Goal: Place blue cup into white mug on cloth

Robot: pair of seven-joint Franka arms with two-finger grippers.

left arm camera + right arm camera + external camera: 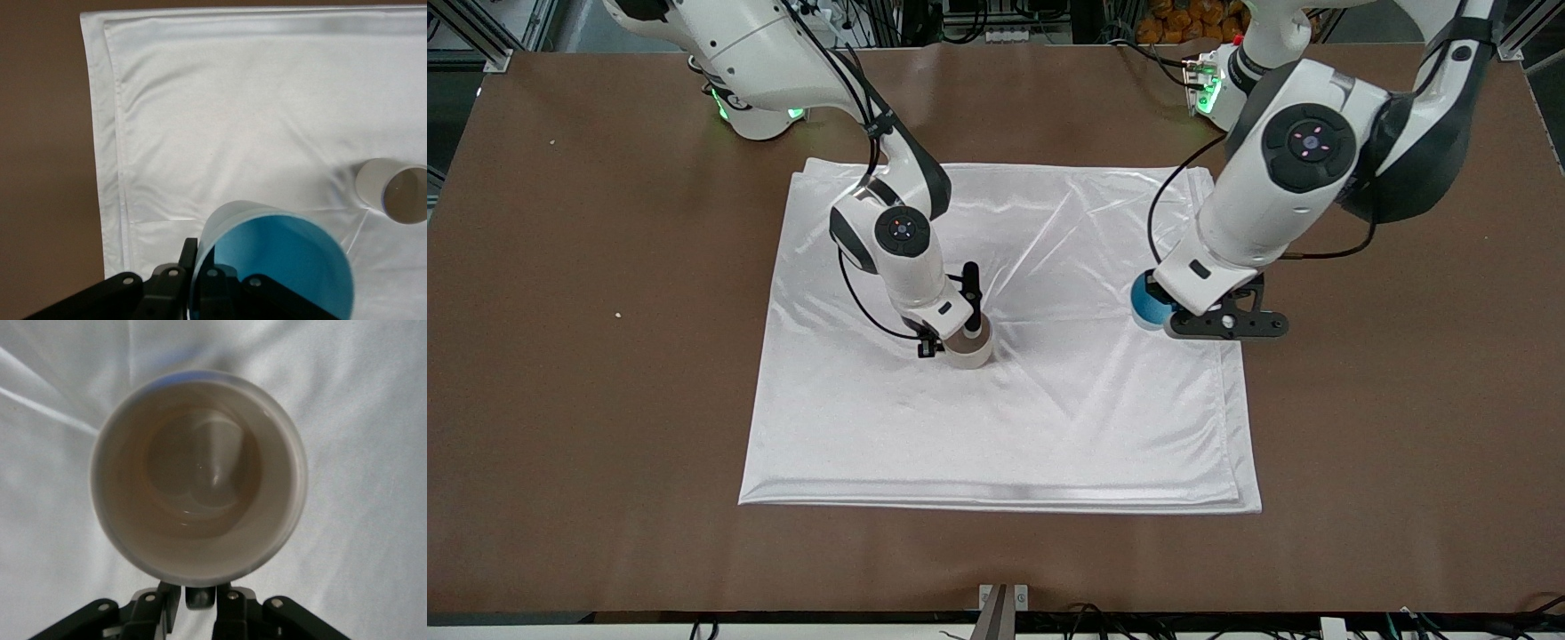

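The cloth [1049, 427] lies flat mid-table. The white mug [971, 348] stands upright on it, toward the right arm's end. My right gripper [950, 342] is down at the mug. In the right wrist view the mug [200, 473] shows empty from above, and my right gripper [199, 600] is opening its fingers on either side of the black handle [200, 595]. My left gripper [1169, 316] is shut on the blue cup [1149, 302] over the cloth's edge at the left arm's end. In the left wrist view the gripper [200, 257] pinches the rim of the tilted cup [280, 267], with the mug [390, 190] farther off on the cloth [233, 100].
The brown table [587, 400] surrounds the cloth. Two small crumbs [618, 314] lie toward the right arm's end. A metal bracket [1003, 597] sits at the table edge nearest the front camera.
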